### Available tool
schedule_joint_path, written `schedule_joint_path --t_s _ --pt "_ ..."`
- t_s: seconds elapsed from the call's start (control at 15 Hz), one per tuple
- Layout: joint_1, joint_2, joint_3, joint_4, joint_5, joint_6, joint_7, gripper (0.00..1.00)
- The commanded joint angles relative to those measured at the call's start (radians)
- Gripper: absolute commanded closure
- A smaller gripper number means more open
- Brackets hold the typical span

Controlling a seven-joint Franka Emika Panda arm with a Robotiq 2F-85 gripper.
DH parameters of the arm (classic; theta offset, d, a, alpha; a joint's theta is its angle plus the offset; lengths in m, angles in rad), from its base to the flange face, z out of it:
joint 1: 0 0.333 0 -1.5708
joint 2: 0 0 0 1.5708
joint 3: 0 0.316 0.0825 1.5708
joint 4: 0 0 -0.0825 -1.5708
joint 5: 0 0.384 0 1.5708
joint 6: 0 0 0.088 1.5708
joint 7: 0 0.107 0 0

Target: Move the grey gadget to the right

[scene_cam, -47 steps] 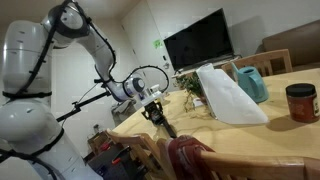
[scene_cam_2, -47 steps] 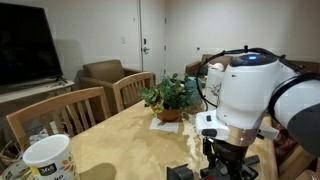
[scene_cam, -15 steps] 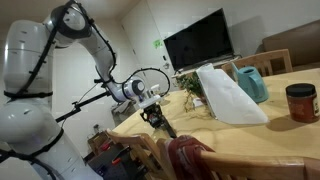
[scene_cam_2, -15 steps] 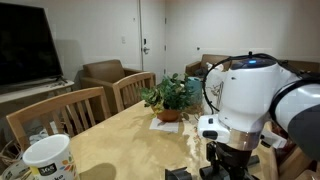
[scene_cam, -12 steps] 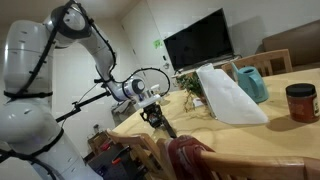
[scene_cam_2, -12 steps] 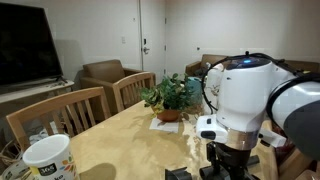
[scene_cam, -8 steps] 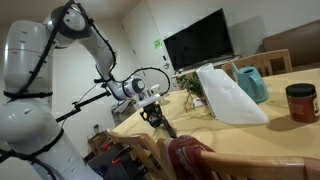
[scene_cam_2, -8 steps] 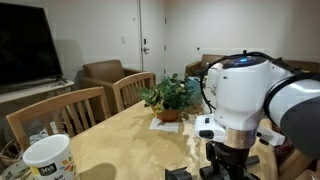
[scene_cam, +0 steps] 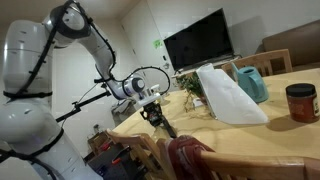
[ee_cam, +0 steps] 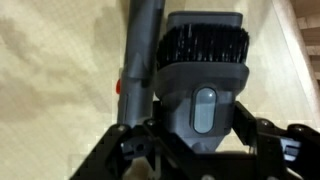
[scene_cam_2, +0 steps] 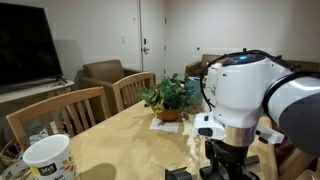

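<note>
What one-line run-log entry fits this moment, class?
gripper: shut on grey gadget | gadget: bristled end away from wrist | beneath: tan tabletop | rightward move: not yet shown

Grey gadget (ee_cam: 203, 90), bar-like, dark bristle strip and oval button on top, near end clamped in pincer (ee_cam: 200, 142)

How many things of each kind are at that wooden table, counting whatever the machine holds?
Tall white paper towel roll: 1
Teal plastic jug: 1
Black-lidded reddish-brown jar: 1
Leafy green potted plant: 1
White printed mug: 1
Dark grey bar-shaped gadget, gripped by the end effector: 1
Dark grey tube beside the held gadget: 1
Total: 7
</note>
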Motion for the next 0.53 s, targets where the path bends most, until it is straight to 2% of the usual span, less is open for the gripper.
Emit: schedule_joint_path --t_s 0.0,0.47 --pt "0.007 -0.022 0.003 0.012 0.02 -0.044 0.022 0.57" --pt "0.01 -0.012 0.003 0.036 0.024 -0.068 0.019 0.57"
